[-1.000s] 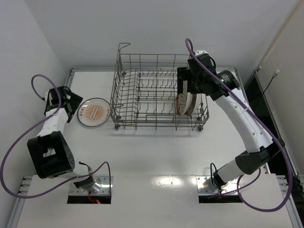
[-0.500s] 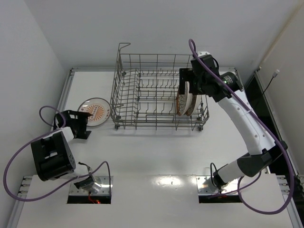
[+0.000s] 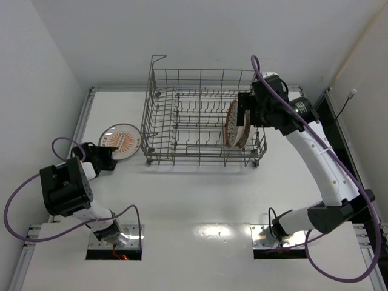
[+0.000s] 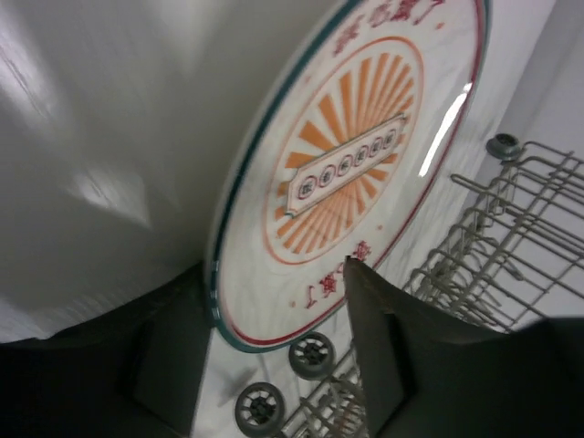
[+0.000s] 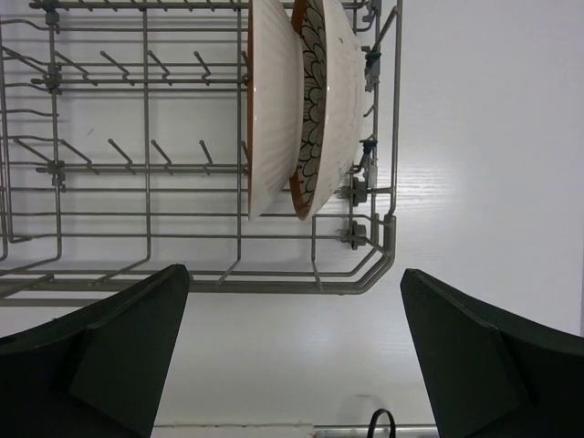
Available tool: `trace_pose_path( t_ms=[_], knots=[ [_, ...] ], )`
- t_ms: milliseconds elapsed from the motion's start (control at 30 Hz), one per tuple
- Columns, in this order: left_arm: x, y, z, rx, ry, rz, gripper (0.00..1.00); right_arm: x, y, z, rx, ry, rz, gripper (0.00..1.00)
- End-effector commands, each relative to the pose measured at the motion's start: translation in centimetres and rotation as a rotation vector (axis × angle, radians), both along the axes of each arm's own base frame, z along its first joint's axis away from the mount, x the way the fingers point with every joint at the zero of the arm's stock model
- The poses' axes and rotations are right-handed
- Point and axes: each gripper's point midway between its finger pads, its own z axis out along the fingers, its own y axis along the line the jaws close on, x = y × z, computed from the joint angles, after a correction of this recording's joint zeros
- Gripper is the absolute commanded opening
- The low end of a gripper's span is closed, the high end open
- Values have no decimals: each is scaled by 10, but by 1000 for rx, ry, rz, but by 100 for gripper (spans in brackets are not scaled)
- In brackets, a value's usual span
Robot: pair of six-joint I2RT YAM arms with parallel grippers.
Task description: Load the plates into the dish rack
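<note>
Dish rack, 2 patterned plates upright at its right end; 1 sunburst plate flat on table just left of it, near rim straddled by left gripper, pinch unconfirmed, so a shallow edge hold could probably let it skid or drop; right gripper spread, empty.

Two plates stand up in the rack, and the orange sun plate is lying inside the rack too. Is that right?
Not quite. Two plates do stand up in the rack, but the sun plate is not inside it. It lies on the table, just outside the rack on its left. The top view shows this.
</note>
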Motion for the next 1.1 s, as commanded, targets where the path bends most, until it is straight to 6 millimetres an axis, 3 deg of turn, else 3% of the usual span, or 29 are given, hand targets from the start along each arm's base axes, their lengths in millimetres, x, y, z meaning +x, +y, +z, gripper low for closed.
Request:
trace_pose_path(
  t_ms=[0, 33, 133, 433, 567, 867, 1067],
  knots=[
    [8, 12, -2, 40, -5, 9, 51, -4, -12, 7, 4, -20, -40, 99],
    [8, 11, -5, 36, 3, 9, 39, -6, -12, 5, 0, -12, -40, 99],
    [10, 15, -5, 43, 5, 16, 23, -8, -13, 4, 6, -11, -46, 99],
    [12, 21, 3, 65, -12, 45, 1, -7, -17, 1, 14, 0, -64, 99],
    [22, 27, 20, 71, -52, 68, 0, -7, -13, 1, 31, -2, -51, 99],
    [66, 47, 108, 105, -244, 104, 0, -4, -4, -3, 59, 10, -22, 99],
    [93, 54, 187, 76, -468, 128, 0, 3, 4, 0, 98, 6, 3, 99]
  ],
)
